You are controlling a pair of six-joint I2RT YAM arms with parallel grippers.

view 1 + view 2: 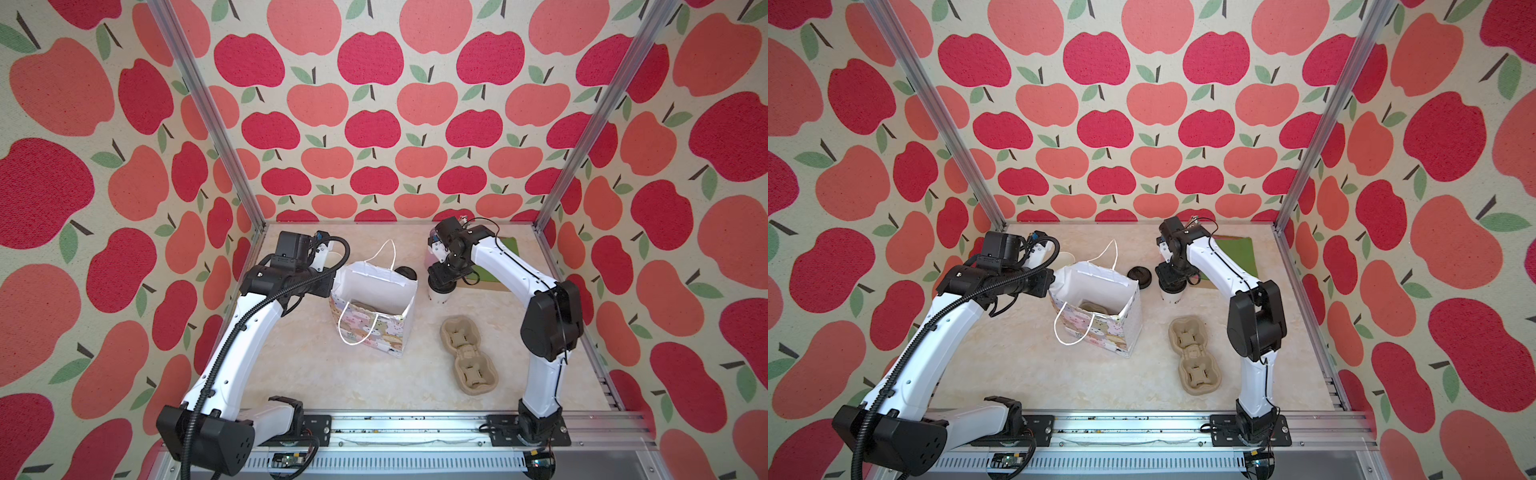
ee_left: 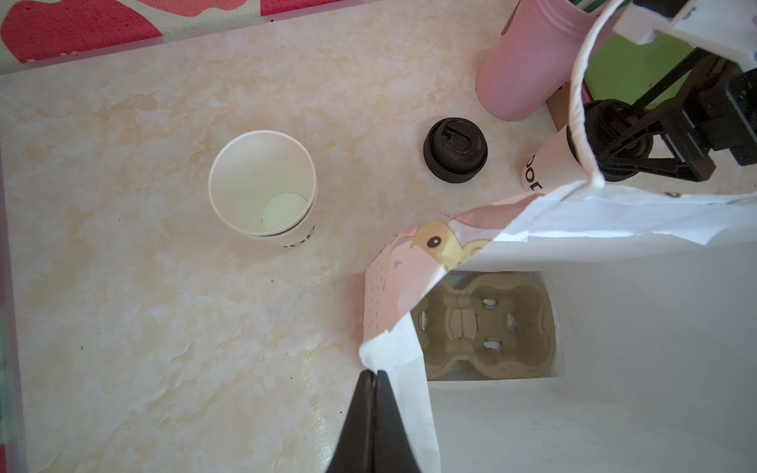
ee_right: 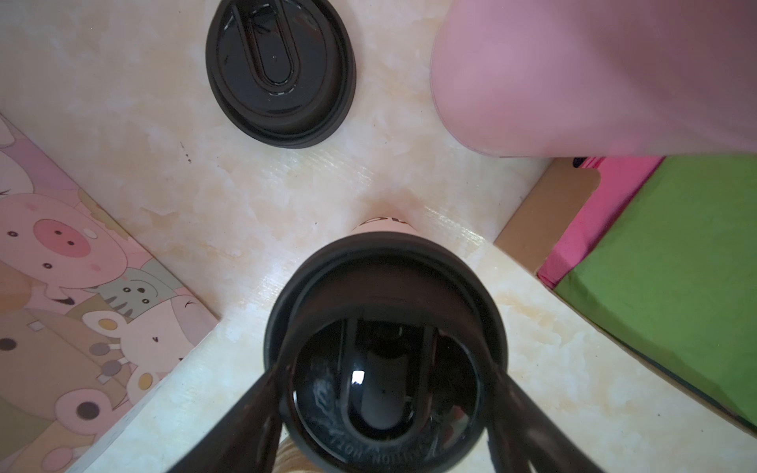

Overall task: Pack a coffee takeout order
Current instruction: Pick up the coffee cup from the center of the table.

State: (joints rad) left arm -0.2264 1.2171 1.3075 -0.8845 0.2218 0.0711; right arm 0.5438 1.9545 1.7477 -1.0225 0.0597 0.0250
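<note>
Beside the bag [image 1: 376, 332], the right gripper [image 3: 387, 340] seemingly straddled the lid [image 3: 385, 282] of the cup [image 3: 385, 223], needing a straight, level lift; the left gripper [image 2: 373, 374] pinched the bag's rim open.

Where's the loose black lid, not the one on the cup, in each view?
Top view: loose lid, partly hidden behind the bag's far corner.
Top view: lid between bag and lidded cup.
Left wrist: lid between open cup and pink holder.
Right wrist: lid beyond the lidded cup.
Shared landmark: lidded cup.
</note>
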